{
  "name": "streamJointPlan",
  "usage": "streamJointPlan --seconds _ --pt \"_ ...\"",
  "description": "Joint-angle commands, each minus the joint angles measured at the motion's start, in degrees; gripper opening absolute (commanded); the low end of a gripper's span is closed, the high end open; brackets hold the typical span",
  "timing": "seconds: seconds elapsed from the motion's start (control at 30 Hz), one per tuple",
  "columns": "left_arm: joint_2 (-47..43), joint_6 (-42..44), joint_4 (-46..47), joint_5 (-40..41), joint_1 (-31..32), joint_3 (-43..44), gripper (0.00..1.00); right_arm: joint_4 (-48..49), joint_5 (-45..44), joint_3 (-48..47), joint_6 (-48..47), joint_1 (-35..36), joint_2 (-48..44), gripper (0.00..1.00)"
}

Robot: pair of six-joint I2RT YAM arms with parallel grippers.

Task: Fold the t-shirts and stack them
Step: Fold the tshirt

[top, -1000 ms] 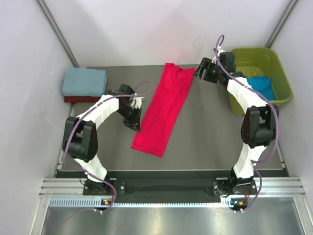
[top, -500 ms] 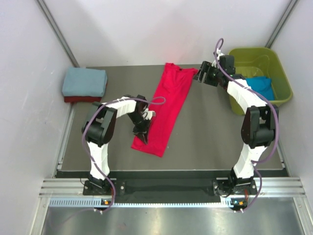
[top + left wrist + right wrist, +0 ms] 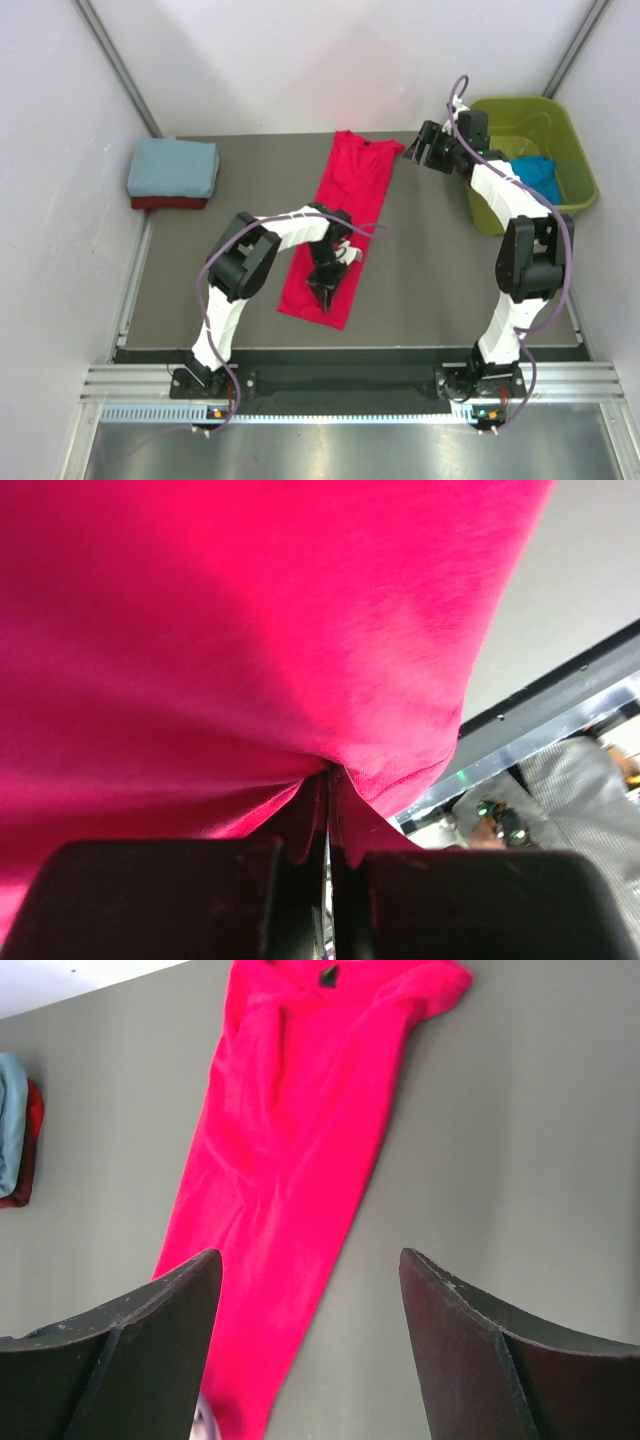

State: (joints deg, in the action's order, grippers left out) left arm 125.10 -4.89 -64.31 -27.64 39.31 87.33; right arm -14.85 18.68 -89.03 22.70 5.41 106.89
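Note:
The bright red t-shirt point(image 3: 345, 215) lies as a long narrow strip down the middle of the table, collar at the far end. My left gripper point(image 3: 326, 285) is down on its near end, shut on a pinch of the red cloth point(image 3: 300, 660), which fills the left wrist view. The left gripper point(image 3: 328, 815) has its jaws together with cloth between them. My right gripper point(image 3: 424, 150) is open and empty, held above the table just right of the collar. In the right wrist view it point(image 3: 308, 1260) looks down on the shirt point(image 3: 290, 1140).
The dusty blue-grey t-shirt point(image 3: 172, 165) lies folded on the dark red t-shirt point(image 3: 165, 203) at the far left of the table. An olive-green tub point(image 3: 520, 105) at the far right holds the bright blue t-shirt point(image 3: 533, 176). White walls enclose the table.
My left gripper has moved right, from beside the shirt's left edge onto its near end, and is now shut on the cloth. The near end has shifted slightly right. The right gripper barely moved.

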Motion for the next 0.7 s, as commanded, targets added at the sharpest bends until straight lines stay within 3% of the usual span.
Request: streamJointPlan --seconds 0.0,0.17,0.4,0.67 --pt "5.4 -0.8 10.5 1.9 5.0 -2.2 0.0 2.4 0.3 -0.8 0.4 -1.3 -3.8 0.72" --pt "6.6 -1.3 11.0 1.4 6.8 -1.2 0.0 2.5 0.6 1.8 0.5 -3.0 -6.1 0.72" --pt "13.5 -0.8 8.6 0.7 9.9 9.3 0.0 2.1 1.2 4.9 0.5 -5.0 -9.1 0.72" --pt "16.9 -1.3 9.0 0.8 11.8 13.8 0.0 1.8 1.4 8.0 0.4 -8.5 -11.9 0.72"
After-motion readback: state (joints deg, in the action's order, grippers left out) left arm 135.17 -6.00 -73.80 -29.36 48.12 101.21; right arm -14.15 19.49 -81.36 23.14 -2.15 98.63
